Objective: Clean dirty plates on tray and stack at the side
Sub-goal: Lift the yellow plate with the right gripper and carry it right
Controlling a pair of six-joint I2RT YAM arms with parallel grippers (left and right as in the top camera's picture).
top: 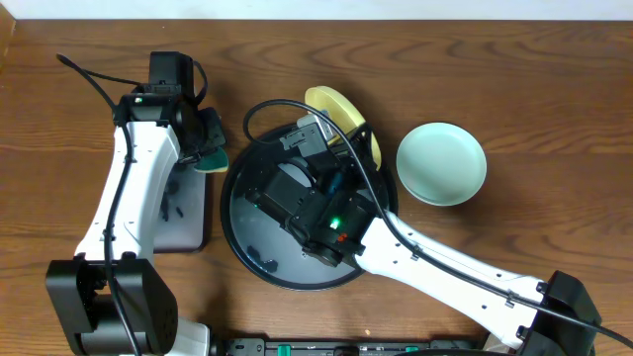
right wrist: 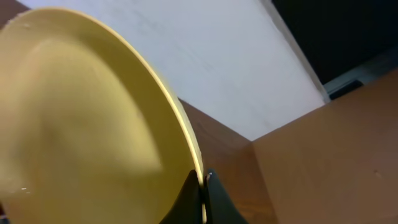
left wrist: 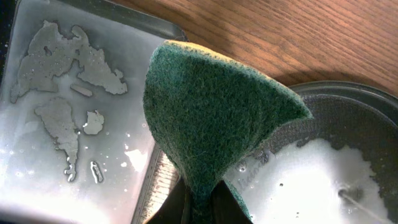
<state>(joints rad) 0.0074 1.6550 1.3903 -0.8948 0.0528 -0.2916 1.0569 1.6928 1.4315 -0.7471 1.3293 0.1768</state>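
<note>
The right gripper [right wrist: 202, 185] is clamped on the rim of the pale yellow round smooth plate [right wrist: 93, 124], tilted on edge above the far side of the large round black tray [top: 259, 252]; the left gripper [left wrist: 198, 202] is pinched tight on a green scouring sponge [left wrist: 211, 118] at the tray's left rim; a pale mint-blue plate [top: 441, 163] rests on the wooden table [top: 534, 89], right of the tray; scrubbing seems in hand; next, the sponge must meet the yellow plate's face.

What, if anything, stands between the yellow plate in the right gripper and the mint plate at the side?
Nothing visible does. The right gripper holds the yellow plate by its rim above the far edge of the round black tray, and only bare wooden table shows between it and the mint plate.
</note>
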